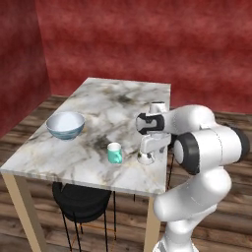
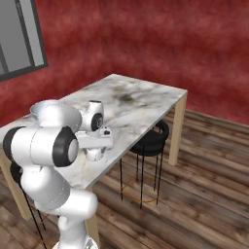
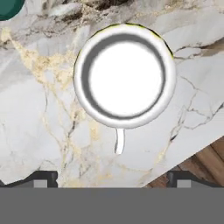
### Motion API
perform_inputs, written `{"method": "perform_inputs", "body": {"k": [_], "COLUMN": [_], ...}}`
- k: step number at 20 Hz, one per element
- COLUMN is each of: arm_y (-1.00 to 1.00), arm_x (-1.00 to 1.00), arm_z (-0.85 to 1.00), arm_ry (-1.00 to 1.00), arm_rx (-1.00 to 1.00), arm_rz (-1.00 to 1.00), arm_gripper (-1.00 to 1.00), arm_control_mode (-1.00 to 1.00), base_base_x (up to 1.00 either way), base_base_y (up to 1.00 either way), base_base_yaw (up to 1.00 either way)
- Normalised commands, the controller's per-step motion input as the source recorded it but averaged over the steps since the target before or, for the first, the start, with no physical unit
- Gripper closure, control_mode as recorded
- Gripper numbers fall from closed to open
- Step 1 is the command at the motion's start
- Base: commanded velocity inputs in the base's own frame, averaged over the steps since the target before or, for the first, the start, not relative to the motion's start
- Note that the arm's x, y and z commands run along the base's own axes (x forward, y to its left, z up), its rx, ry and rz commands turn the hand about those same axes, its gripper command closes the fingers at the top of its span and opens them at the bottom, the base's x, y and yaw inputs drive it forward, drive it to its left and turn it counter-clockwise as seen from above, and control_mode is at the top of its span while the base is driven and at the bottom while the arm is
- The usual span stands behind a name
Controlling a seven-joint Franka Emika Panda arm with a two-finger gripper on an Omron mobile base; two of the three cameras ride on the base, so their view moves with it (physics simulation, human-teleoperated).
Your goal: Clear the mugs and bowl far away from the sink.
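The squat white mug point(image 3: 124, 76) stands upright on the marble table point(image 1: 103, 106) near its front right edge, its thin handle point(image 3: 119, 141) pointing toward the hand. My gripper point(image 3: 111, 179) hangs open off to its handle side, the mug not yet between the fingertips, holding nothing. From the left base view the gripper point(image 1: 147, 149) sits close to the white mug point(image 1: 145, 158). The teal-green mug point(image 1: 114, 153) stands a little to its left, and its rim shows as a teal-green mug point(image 3: 8, 6) corner in the hand view. The pale blue bowl point(image 1: 65, 124) rests at the table's left edge. The sink is out of view.
A black round stool point(image 1: 81, 202) on thin legs stands under the table, also seen as the stool point(image 2: 151, 141) from the right. The table's edge and wooden floor point(image 3: 201, 164) lie close beside the white mug. Red walls enclose the room; a window point(image 2: 19, 39) is at left.
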Motion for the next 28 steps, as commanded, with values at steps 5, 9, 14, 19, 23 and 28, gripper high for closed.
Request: {"method": "perform_inputs", "body": {"k": [5,9,14,19,23,28], "arm_y": [0.00,0.05,0.13,0.00,0.00,0.00], "arm_x": [-0.05,-0.53,-0.97,-1.00,-1.00,-1.00], "arm_z": [0.68,0.96,0.95,0.80,0.69,0.64], "arm_ry": [0.00,-0.12,-0.32,-0.35,-0.36,-0.33], "arm_rx": [0.00,0.00,0.00,0.00,0.00,0.00], "arm_rz": [0.00,0.00,0.00,0.00,0.00,0.00], "arm_gripper": [-1.00,-1.00,-1.00,-1.00,-1.00,-1.00], "arm_control_mode": [-1.00,-1.00,-1.00,-1.00,-1.00,-1.00], "base_base_x": [0.00,0.00,0.00,0.00,0.00,0.00], "base_base_y": [0.00,0.00,0.00,0.00,0.00,0.00], "base_base_yaw": [0.00,0.00,0.00,0.00,0.00,0.00]}}
